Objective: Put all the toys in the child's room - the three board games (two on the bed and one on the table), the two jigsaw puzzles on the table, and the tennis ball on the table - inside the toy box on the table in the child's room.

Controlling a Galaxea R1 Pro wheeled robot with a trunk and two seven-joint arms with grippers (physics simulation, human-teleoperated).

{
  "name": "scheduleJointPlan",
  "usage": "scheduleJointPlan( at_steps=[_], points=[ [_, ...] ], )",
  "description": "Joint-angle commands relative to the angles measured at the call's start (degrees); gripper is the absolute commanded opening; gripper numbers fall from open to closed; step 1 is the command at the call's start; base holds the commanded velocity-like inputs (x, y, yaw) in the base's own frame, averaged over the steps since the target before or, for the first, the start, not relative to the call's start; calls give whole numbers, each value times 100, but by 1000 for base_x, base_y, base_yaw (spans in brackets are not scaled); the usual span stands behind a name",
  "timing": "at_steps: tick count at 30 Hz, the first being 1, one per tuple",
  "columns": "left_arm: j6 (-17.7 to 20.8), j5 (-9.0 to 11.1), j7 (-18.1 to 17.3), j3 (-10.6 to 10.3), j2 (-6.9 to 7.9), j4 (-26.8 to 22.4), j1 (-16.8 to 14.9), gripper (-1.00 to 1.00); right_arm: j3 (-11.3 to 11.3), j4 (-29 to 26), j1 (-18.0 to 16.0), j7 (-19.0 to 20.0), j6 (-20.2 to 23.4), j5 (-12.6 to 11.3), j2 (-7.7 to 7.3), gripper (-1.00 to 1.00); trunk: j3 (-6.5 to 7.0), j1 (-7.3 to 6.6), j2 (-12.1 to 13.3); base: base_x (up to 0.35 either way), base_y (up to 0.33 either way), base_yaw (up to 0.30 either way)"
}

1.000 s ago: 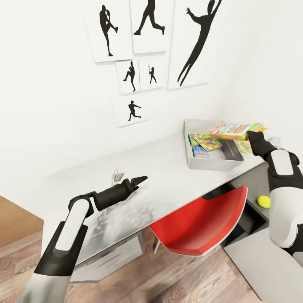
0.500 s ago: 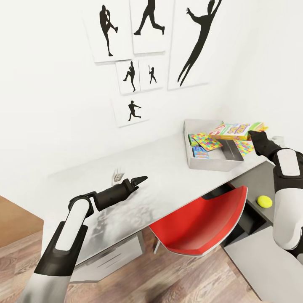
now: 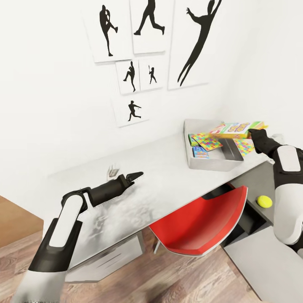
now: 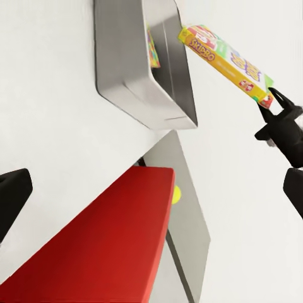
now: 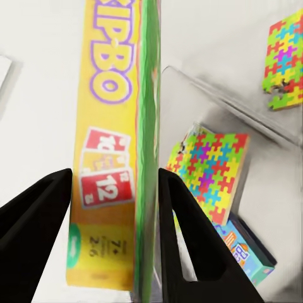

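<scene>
Right gripper clamped on one end of the Skip-Bo board game, fingers either side of the box's thickness; the right wrist view shows the green edge between the two black fingers. Box held roughly level in the air, lifted above the far side of the toy box, its free end reaching over the bin.

Toy box sits on the tabletop near the wall. Inside it: one jigsaw puzzle lying tilted, propped on a teal-blue board game. A second jigsaw puzzle lies on the tabletop just beside the bin, under the held box.

Tennis ball rests on a lower grey shelf beneath the tabletop, beside the red chair.

Left gripper hovers over bare tabletop, well apart from the bin, nothing in it; fingers wide open, exact gap cannot be told.

Black silhouette pictures on the white wall.
</scene>
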Motion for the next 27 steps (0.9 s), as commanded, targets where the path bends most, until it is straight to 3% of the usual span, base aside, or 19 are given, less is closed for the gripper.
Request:
scheduleJointPlan(
  at_steps=[1,5,12,13,27],
  points=[
    [55,27,22,36,2,-36,-38,100,10,23,-37,-82,-7,-94,-23,-100,-11,3,-10,0,0,0],
    [183,41,19,165,11,-165,-104,100,37,149,-167,-213,-135,-121,-49,-100,-21,3,-10,0,0,0],
    [318,58,26,196,11,-230,-130,100,56,314,-395,-261,-362,-134,-68,-100,-63,3,-10,0,0,0],
    [324,60,28,198,13,-232,-132,100,58,316,-472,-264,-1081,-135,-70,-100,-68,3,-10,0,0,0],
    [408,106,20,203,11,-242,-135,100,60,327,-494,-276,-1134,-138,-83,-100,-95,3,-10,0,0,0]
  ],
)
